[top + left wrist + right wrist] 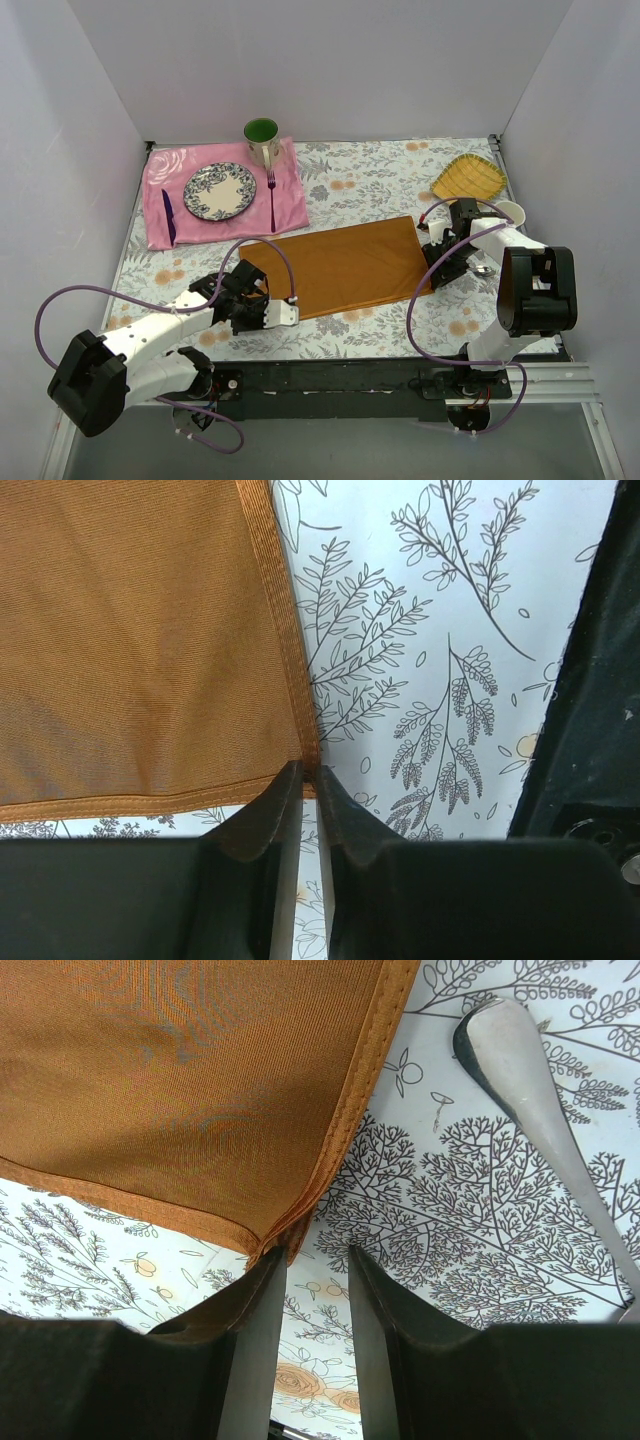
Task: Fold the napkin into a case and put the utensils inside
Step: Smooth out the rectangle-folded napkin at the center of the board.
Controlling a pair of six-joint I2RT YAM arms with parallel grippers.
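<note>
The rust-orange napkin [340,268] lies flat on the floral tablecloth as a wide rectangle with doubled edges. My left gripper [288,313] is at its near-left corner; in the left wrist view [310,772] the jaws are pinched on the hem corner of the napkin [140,640]. My right gripper [438,272] is at the near-right corner; in the right wrist view [318,1252] the jaws stand apart, with the layered corner of the napkin [200,1090] touching the left fingertip [272,1260]. A silver spoon [520,1070] lies on the table just right of the napkin.
A pink cloth [290,205] at the back left carries a patterned plate [219,191], a purple fork [271,195] and a purple knife [168,215]. A green-lined mug [262,140] stands on its back right corner. A yellow woven tray [468,178] and a white cup [507,211] sit at the back right.
</note>
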